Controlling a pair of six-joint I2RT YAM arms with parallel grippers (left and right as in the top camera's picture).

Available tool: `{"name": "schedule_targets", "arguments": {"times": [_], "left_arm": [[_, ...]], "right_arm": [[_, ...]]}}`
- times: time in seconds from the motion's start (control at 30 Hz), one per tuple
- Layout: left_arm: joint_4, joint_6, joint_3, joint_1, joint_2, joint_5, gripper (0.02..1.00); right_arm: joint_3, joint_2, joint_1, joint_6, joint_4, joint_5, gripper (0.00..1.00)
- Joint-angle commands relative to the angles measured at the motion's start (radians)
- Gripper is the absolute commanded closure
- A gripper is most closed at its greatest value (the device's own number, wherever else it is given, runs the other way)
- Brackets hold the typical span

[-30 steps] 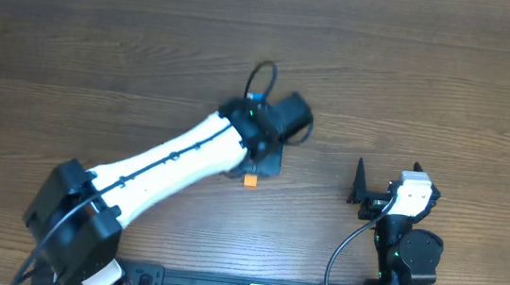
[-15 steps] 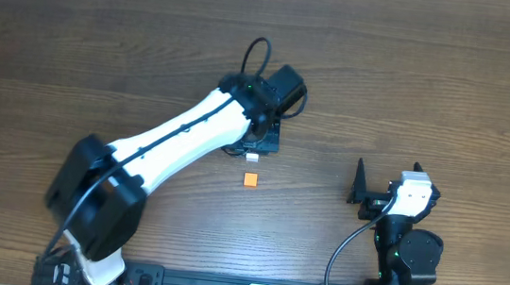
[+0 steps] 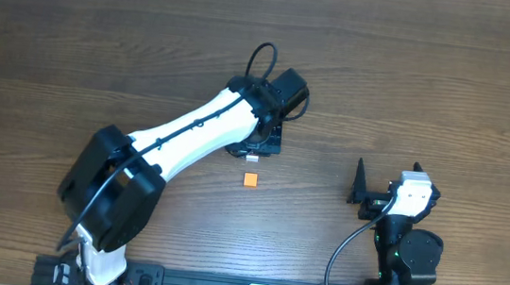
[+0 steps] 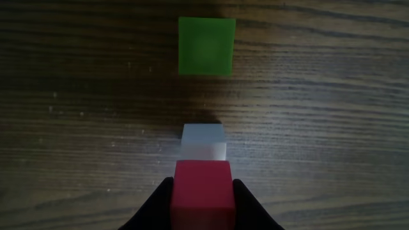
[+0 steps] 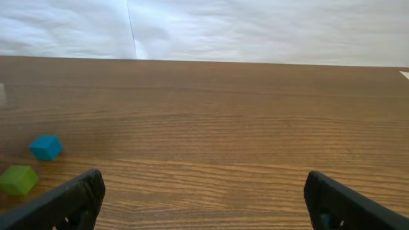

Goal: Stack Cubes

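Two fingers of the left gripper [image 4: 202,186] pinch a red cube [image 4: 202,199], cut off at the frame's edge, beside a white cube [image 4: 204,142]; whether they touch is unclear. A green cube [image 4: 206,46] lies beyond. The right gripper [image 5: 203,185] sits wide open, well apart from an orange cube [image 3: 250,181].

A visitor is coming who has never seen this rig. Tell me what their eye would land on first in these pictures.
First, the big white left arm slanting across the wooden table. Its left gripper is shut on a red cube close by a white cube, with a green cube farther on. Next come the lone orange cube near the table's middle and the right gripper, open and empty near its base.
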Motion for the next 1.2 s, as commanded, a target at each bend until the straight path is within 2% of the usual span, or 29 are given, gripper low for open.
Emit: {"name": "schedule_targets", "arguments": {"times": [0.03,1.2], "left_arm": [[0.013,0.010,0.016,0.005,0.020,0.010,0.980],[0.000,0.011,0.014,0.005,0.042,-0.011,0.978]], "right_arm": [[-0.006,-0.005,0.006,-0.004,-0.002,-0.008,0.009],[-0.006,-0.005,0.006,-0.004,-0.002,-0.008,0.007]]}}
